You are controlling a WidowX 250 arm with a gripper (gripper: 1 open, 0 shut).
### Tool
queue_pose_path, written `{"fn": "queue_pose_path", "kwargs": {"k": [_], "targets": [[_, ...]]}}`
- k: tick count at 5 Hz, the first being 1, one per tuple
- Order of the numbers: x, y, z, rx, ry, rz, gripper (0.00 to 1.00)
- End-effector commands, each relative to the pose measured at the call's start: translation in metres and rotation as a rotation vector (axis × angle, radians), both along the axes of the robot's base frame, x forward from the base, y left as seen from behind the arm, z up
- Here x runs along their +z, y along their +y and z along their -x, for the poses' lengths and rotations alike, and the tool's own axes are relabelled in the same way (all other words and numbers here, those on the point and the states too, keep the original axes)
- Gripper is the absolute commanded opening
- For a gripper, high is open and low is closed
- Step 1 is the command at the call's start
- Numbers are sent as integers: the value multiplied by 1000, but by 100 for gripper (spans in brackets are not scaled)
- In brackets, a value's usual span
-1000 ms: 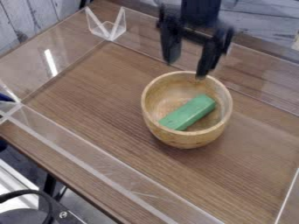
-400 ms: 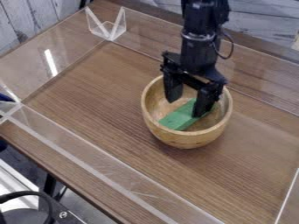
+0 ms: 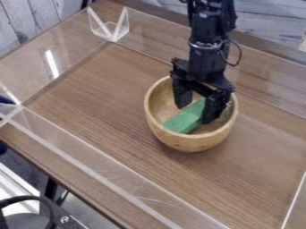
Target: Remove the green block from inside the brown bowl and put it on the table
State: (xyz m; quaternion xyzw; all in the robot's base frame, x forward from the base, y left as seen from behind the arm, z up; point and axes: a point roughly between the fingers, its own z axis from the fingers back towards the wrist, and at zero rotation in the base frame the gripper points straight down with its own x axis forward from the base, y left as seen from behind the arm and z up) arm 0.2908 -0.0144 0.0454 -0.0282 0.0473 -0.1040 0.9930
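Note:
The brown bowl (image 3: 170, 132) sits right of the middle of the table (image 3: 96, 98). Inside it lies the green block (image 3: 183, 119), tilted along the bowl's floor, its upper end hidden behind my fingers. My gripper (image 3: 198, 105) hangs straight down into the bowl, open, with one black finger (image 3: 180, 94) on each side of the block's far end. Whether the pads touch the block I cannot tell.
Low clear acrylic walls (image 3: 72, 143) run along the table's edges. A clear folded acrylic piece (image 3: 109, 24) stands at the back left corner. Bare wood lies left of and in front of the bowl.
The gripper came down from above the bowl's far rim into the bowl and now straddles the block. It stayed open. The block and bowl have not moved.

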Motion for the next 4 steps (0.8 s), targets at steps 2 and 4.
{"fn": "queue_pose_path", "kwargs": {"k": [2, 4], "targets": [[6, -2, -16, -45, -67, 18, 100], [6, 1, -22, -60, -84, 41, 100]]}}
